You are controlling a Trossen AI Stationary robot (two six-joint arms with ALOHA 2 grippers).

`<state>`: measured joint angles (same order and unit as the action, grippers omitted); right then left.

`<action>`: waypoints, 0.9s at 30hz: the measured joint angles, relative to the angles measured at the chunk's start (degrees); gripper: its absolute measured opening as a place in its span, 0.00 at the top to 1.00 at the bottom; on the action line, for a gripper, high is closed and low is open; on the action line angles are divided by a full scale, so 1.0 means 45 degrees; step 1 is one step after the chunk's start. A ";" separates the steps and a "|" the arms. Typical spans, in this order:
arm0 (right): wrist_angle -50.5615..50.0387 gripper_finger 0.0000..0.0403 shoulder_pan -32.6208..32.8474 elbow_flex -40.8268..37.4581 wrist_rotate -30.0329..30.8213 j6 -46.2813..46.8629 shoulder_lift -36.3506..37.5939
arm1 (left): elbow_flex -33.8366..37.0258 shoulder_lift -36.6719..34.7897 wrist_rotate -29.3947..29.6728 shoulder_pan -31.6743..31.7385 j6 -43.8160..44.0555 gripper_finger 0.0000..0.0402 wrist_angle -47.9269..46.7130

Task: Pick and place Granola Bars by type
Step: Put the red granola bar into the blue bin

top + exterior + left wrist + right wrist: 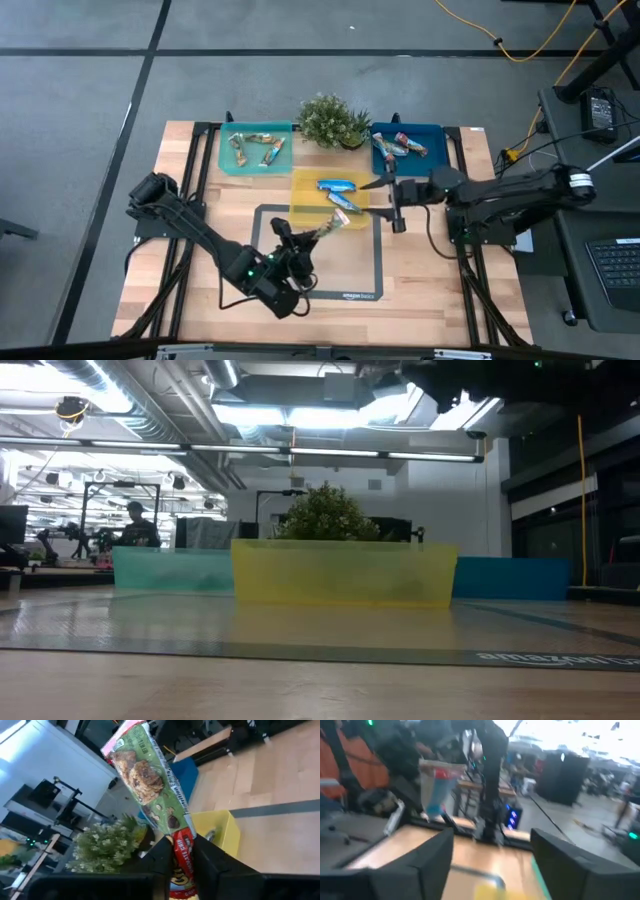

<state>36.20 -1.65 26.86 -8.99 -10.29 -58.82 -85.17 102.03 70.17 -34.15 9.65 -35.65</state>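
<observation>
Above the bench mat: left gripper [308,240] clamped on green granola bar [150,780], near its end.
Handling: probably light, crinkly, slippery foil; hold mid-wrapper.
Right gripper [392,198]: fingers apart, empty, beside yellow tray [300,185].

green-and-red granola bar [150,780] pinched at its red end, lifted off table over the mat, three tan bars [258,148] in teal tray, two blue bars [340,192] in yellow tray, silvery bars [398,148] in blue tray
</observation>
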 joint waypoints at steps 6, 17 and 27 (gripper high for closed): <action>0.3202 0.17 0.0005 0.0003 -0.0380 0.0601 -0.1886 | 0.0005 -0.0008 0.0207 0.0125 0.0000 0.89 -0.0216; 0.3737 0.13 0.0024 0.1670 -0.3138 0.1283 -0.4157 | 0.0005 -0.0008 0.0834 0.0365 0.0006 0.89 -0.0323; 0.3709 0.13 0.0024 0.3115 -0.3449 0.1265 -0.6004 | 0.0005 -0.0001 0.0386 0.0401 0.0176 0.89 -0.0325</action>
<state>52.89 -1.54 40.88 -24.51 -4.59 -85.84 -85.14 102.03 71.91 -32.34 10.44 -37.11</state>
